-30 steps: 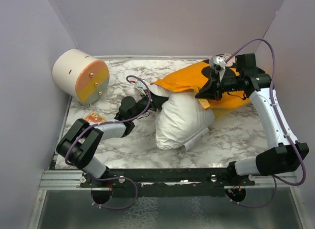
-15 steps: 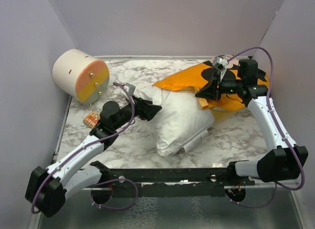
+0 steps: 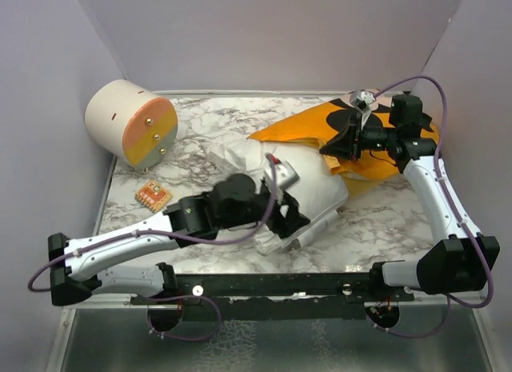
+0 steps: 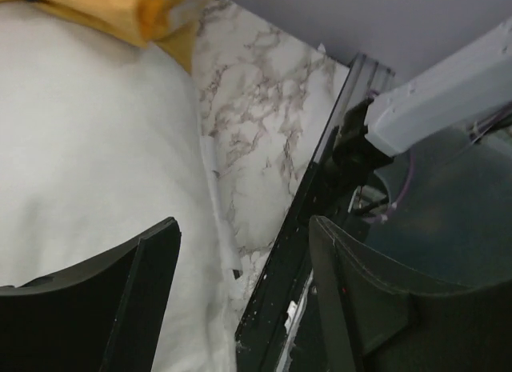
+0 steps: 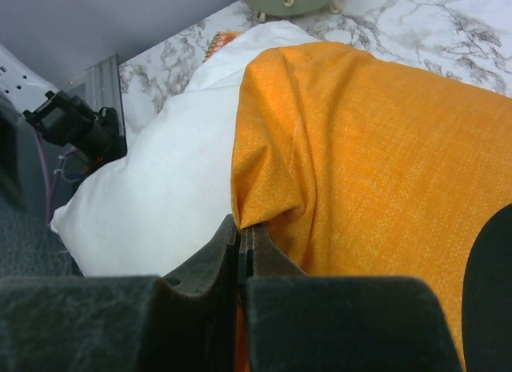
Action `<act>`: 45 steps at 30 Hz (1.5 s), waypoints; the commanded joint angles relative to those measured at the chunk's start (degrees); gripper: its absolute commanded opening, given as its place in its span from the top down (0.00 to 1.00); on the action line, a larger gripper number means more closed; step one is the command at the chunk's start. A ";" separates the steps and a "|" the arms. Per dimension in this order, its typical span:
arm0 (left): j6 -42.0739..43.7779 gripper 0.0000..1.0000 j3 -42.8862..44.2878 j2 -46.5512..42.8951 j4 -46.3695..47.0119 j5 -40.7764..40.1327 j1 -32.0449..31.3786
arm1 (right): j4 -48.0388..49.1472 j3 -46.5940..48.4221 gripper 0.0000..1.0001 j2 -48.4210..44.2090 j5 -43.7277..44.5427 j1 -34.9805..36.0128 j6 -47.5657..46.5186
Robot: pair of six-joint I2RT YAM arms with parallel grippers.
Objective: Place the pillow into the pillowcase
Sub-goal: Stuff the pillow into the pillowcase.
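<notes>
While R pincer (image 5: 242, 230) pinches pillowcase (image 5: 360, 148) hem, pillow (image 3: 316, 186) sits partly inside; L pincer (image 4: 244, 226) spread.

Plain lilac walls (image 3: 272, 36) enclose a white marble-patterned tabletop (image 3: 384, 220) under even light.

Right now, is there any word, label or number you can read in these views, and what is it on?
No text can be read in any view.
Pillowcase: only black shapes on orange, no lettering showing.
Card: a printed pattern, too small to read.
Pillow: no label showing.
Cylinder: no writing visible.
</notes>
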 commanded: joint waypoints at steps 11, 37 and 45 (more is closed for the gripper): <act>32.43 0.04 11.87 23.59 -9.51 -44.38 -16.17 | 4.73 -1.75 1.00 -1.94 -3.95 -1.29 2.37; -12.18 1.00 24.14 24.90 22.27 30.48 15.47 | 13.77 44.07 1.00 13.11 -7.48 12.25 24.09; -24.43 1.00 -0.02 20.26 37.67 29.04 21.40 | 8.17 30.88 1.00 16.52 -1.40 12.40 14.18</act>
